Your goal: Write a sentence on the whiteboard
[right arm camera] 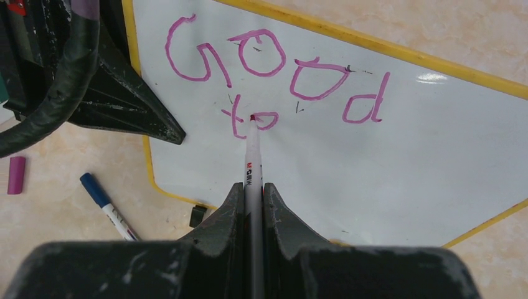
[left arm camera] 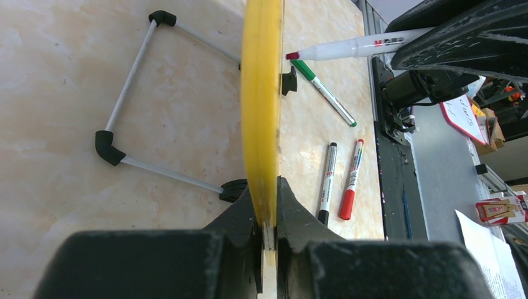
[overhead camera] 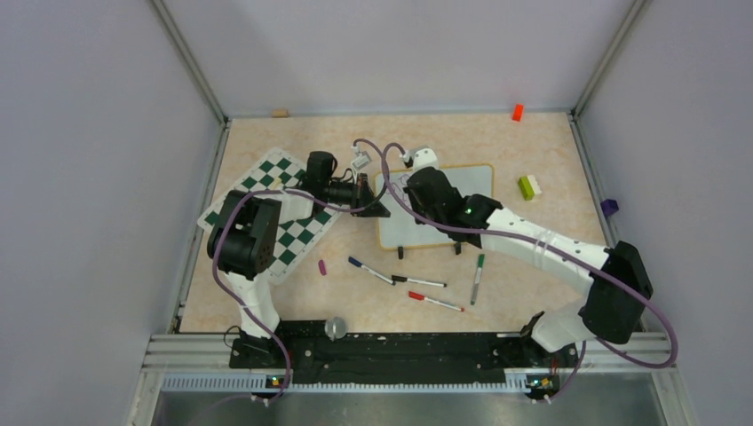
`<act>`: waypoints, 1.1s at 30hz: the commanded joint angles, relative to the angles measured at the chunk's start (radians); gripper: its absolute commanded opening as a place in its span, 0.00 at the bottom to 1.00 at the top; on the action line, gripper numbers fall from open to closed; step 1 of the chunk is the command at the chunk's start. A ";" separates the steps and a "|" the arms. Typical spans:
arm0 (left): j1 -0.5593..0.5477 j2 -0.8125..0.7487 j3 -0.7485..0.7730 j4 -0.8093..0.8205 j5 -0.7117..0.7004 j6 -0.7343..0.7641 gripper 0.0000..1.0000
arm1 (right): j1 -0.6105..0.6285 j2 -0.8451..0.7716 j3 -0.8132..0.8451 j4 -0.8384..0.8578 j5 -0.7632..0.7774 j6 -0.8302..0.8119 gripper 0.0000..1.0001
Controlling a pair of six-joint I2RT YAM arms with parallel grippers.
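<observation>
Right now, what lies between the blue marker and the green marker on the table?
A black-capped marker, with a red marker just below it, as seen in the top external view.

The whiteboard has a glossy white face catching glare, edged by a smooth yellow plastic-looking frame. The right gripper is matt black plastic scuffed with pale marks, and the marker barrel is smooth white plastic. The table is marbled beige with a soft sheen, the stand thin metal rod
</observation>
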 commanded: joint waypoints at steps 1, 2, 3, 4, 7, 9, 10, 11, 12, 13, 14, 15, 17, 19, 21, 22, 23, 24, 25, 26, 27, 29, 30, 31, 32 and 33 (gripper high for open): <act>-0.021 -0.002 -0.002 -0.042 -0.029 0.069 0.00 | -0.015 -0.099 -0.018 0.024 -0.045 -0.008 0.00; -0.021 -0.002 -0.002 -0.042 -0.030 0.069 0.00 | -0.014 -0.115 -0.026 0.032 -0.051 -0.010 0.00; -0.020 -0.002 -0.002 -0.043 -0.029 0.069 0.00 | -0.015 -0.131 -0.035 0.040 -0.054 -0.013 0.00; -0.021 -0.002 -0.003 -0.042 -0.030 0.069 0.00 | -0.015 -0.146 -0.044 0.049 -0.051 -0.016 0.00; -0.020 -0.002 -0.001 -0.043 -0.030 0.069 0.00 | -0.015 -0.184 -0.080 0.085 -0.021 -0.033 0.00; -0.020 0.002 0.002 -0.044 -0.030 0.068 0.00 | -0.016 -0.198 -0.103 0.113 -0.009 -0.048 0.00; -0.021 0.005 0.005 -0.047 -0.029 0.067 0.00 | -0.016 -0.202 -0.117 0.122 -0.003 -0.055 0.00; -0.020 0.005 0.006 -0.048 -0.029 0.068 0.00 | -0.017 -0.203 -0.124 0.128 0.004 -0.062 0.00; -0.020 0.005 0.005 -0.048 -0.030 0.069 0.00 | -0.016 -0.200 -0.128 0.133 0.013 -0.067 0.00; -0.021 0.003 0.005 -0.049 -0.032 0.069 0.00 | -0.017 -0.197 -0.129 0.135 0.022 -0.073 0.00; -0.021 0.003 0.005 -0.048 -0.033 0.069 0.00 | -0.017 -0.191 -0.130 0.135 0.032 -0.077 0.00; -0.021 0.002 0.005 -0.048 -0.033 0.069 0.00 | -0.018 -0.185 -0.131 0.135 0.036 -0.080 0.00; -0.021 0.003 0.004 -0.050 -0.033 0.069 0.00 | -0.018 -0.173 -0.127 0.136 0.036 -0.080 0.00; -0.021 0.005 0.004 -0.050 -0.033 0.069 0.00 | -0.019 -0.162 -0.121 0.141 0.031 -0.081 0.00; -0.021 0.005 0.005 -0.050 -0.032 0.069 0.00 | -0.018 -0.154 -0.118 0.142 0.035 -0.080 0.00; -0.021 0.006 0.006 -0.050 -0.031 0.069 0.00 | -0.019 -0.149 -0.116 0.144 0.037 -0.079 0.00; -0.021 0.006 0.006 -0.050 -0.031 0.069 0.00 | -0.019 -0.144 -0.113 0.144 0.039 -0.080 0.00; -0.021 0.005 0.006 -0.052 -0.031 0.069 0.00 | -0.018 -0.137 -0.109 0.142 0.039 -0.080 0.00; -0.021 0.005 0.006 -0.052 -0.031 0.069 0.00 | -0.019 -0.133 -0.107 0.140 0.040 -0.081 0.00; -0.020 0.006 0.006 -0.052 -0.031 0.070 0.00 | -0.018 -0.127 -0.104 0.136 0.041 -0.081 0.00; -0.021 0.005 0.006 -0.052 -0.032 0.070 0.00 | -0.018 -0.122 -0.100 0.134 0.041 -0.081 0.00; -0.021 0.004 0.006 -0.052 -0.032 0.071 0.00 | -0.019 -0.118 -0.099 0.131 0.044 -0.079 0.00; -0.020 0.005 0.006 -0.052 -0.031 0.072 0.00 | -0.018 -0.117 -0.098 0.131 0.046 -0.078 0.00; -0.021 0.004 0.006 -0.054 -0.031 0.072 0.00 | -0.019 -0.118 -0.100 0.130 0.049 -0.078 0.00; -0.021 0.004 0.006 -0.053 -0.031 0.072 0.00 | -0.019 -0.117 -0.100 0.131 0.052 -0.078 0.00; -0.021 0.003 0.006 -0.053 -0.031 0.072 0.00 | -0.018 -0.114 -0.100 0.132 0.055 -0.077 0.00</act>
